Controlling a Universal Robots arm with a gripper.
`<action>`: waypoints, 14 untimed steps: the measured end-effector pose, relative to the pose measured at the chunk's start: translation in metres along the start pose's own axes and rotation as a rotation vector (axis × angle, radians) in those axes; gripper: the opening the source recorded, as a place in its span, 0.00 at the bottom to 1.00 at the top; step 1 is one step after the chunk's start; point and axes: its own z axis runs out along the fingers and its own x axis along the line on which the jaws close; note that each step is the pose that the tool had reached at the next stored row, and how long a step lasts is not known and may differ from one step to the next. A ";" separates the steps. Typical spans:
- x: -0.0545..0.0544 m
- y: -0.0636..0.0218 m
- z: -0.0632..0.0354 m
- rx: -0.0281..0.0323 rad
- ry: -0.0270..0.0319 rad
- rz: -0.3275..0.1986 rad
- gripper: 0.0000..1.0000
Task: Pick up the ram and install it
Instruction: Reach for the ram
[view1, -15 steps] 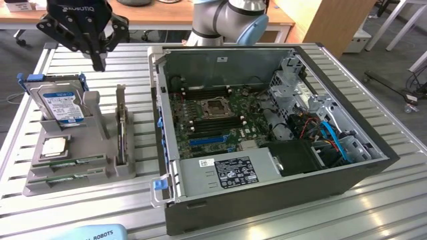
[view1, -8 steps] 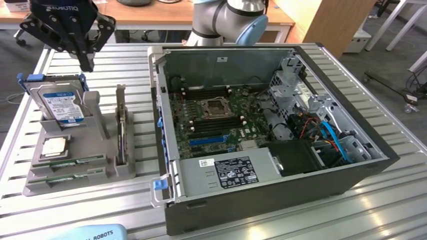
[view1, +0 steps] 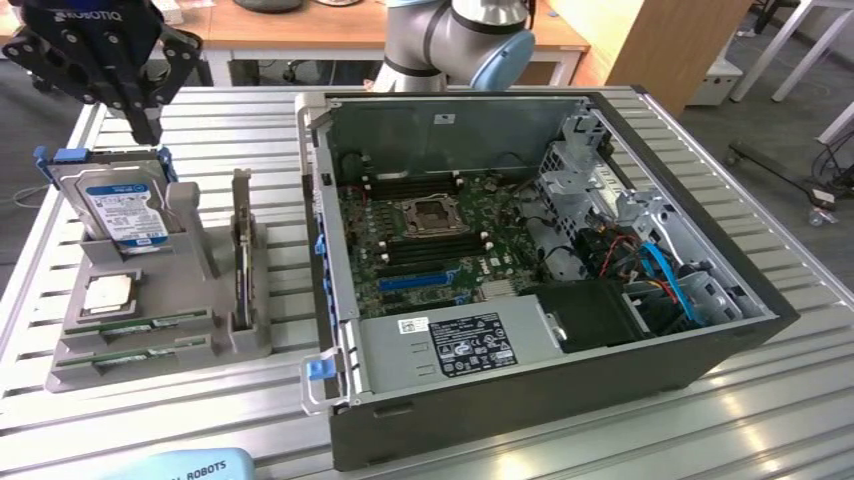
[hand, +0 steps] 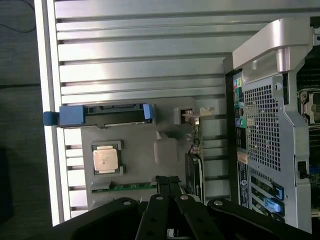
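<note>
Two ram sticks, neither picked. The near ram stick and the far ram stick sit lengthwise in side-by-side grooves of the gray holder tray, at the tray's near end. The grooves probably fix their spot and leave an edge free to pinch.

Tool: fingers pressed together, nothing held. It hangs high above the tray, on the near side of the hard drive. From the far end along the tray: hard drive upright in its cradle, silver processor chip, then the ram.

Wrist view puts the far stick's green edge close by the tool tip, but the exterior view has the tool well above it, not touching.

An upright card stands on the tray's case side. The open computer case lies on its side on the slatted surface, farther from the tool than the tray. Its motherboard faces up, likely so a stick can go straight down. The long dark slots by the processor socket look empty, but I can't be sure.
</note>
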 end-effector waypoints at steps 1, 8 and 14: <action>0.003 -0.0002 0.0000 0.0000 0.0000 0.000 0.10; 0.020 -0.0017 -0.0003 0.0000 -0.0001 0.002 0.10; 0.027 -0.0023 -0.0005 0.0000 -0.0001 0.003 0.10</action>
